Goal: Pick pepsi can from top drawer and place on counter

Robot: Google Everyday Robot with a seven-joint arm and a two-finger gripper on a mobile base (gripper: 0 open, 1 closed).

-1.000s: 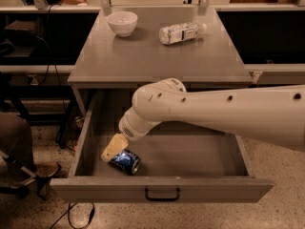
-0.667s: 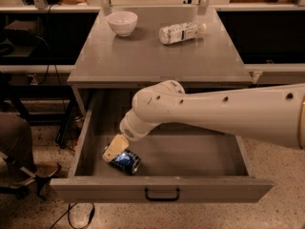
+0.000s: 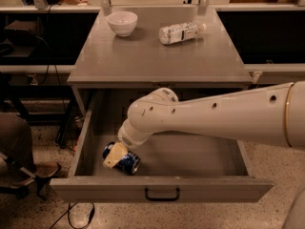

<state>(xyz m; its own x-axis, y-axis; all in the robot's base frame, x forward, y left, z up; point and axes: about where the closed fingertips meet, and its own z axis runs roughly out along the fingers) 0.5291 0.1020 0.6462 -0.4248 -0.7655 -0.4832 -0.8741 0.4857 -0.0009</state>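
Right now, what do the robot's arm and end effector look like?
The arm is a thick, cream-white tube with a rounded joint, small dark dots along it and a thin gold band. The end effector, down in the drawer at the can, is pale tan.

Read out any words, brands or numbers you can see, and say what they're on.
On the bottle: label print, too blurred to read.
On the can: white and light-blue markings, no word readable.
On the gripper, at the can in the drawer: no text.
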